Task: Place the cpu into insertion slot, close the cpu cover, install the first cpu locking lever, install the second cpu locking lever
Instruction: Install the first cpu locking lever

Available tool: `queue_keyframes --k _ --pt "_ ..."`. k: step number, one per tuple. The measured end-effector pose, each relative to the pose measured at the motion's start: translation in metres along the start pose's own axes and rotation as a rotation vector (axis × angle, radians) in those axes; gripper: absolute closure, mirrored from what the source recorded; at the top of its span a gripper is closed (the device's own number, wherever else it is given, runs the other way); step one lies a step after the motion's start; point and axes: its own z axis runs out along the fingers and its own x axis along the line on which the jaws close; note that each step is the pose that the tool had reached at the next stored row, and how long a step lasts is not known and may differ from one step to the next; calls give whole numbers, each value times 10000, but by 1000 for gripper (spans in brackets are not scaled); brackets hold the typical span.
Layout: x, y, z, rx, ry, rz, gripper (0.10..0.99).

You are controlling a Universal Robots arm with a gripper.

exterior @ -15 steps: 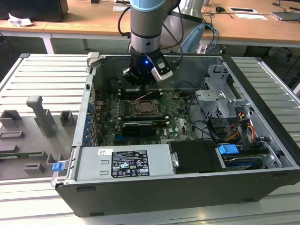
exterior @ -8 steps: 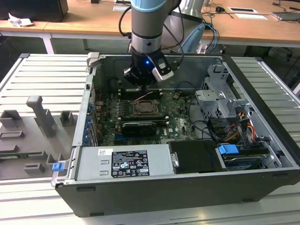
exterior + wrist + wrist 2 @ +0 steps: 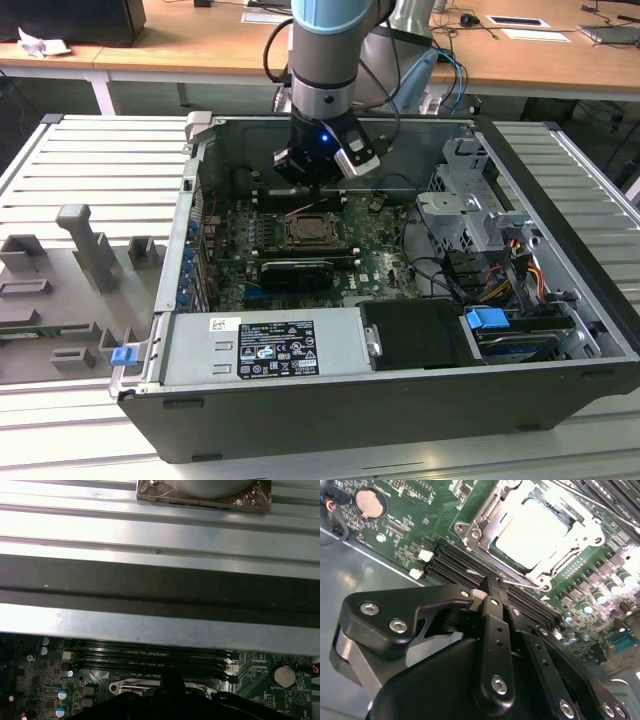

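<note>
The cpu (image 3: 530,532) lies flat in the insertion slot (image 3: 308,232) on the green motherboard, its pale top showing. The silver cpu cover (image 3: 485,517) is folded down around it like a frame. A thin wire locking lever (image 3: 520,583) runs along the socket's near side in the second wrist view. My gripper (image 3: 491,582) hangs just above that side with its black fingers together, their tips right at the lever wire; whether they touch it is unclear. In the exterior view the gripper (image 3: 312,185) stands over the socket's back edge.
Black memory slots (image 3: 445,562) lie between the gripper and the socket. A coin battery (image 3: 369,503) sits off to one side. A black graphics card (image 3: 295,272), the power supply (image 3: 265,345) and a drive cage (image 3: 465,215) crowd the open case.
</note>
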Motion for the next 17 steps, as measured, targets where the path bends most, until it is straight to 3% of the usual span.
queue_keyframes --k 17 --pt "-9 -14 94 1 -6 6 980"
